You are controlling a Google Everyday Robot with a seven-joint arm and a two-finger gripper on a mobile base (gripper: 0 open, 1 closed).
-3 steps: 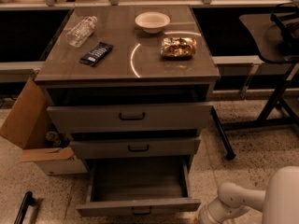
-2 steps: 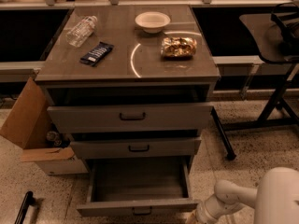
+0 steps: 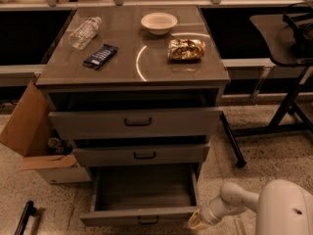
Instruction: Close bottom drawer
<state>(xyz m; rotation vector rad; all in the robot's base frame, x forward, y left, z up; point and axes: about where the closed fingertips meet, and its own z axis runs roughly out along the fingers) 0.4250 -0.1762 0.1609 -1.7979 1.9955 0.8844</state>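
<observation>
Grey bottom drawer (image 3: 144, 196) open; gripper (image 3: 196, 223) nearer its right corner.

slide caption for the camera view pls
Bottom drawer stands wide open, gripper low beside its front right corner.

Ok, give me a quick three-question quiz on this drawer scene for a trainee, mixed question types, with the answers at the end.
1. True or false: the bottom drawer is fully shut.
2. How many loose items lie on the cabinet top?
3. Where is the gripper? A: low, by the right end of the bottom drawer's front. B: over the cabinet top. C: out of view.
Key: 1 false, it stands pulled out; 2 four; 3 A.
</observation>
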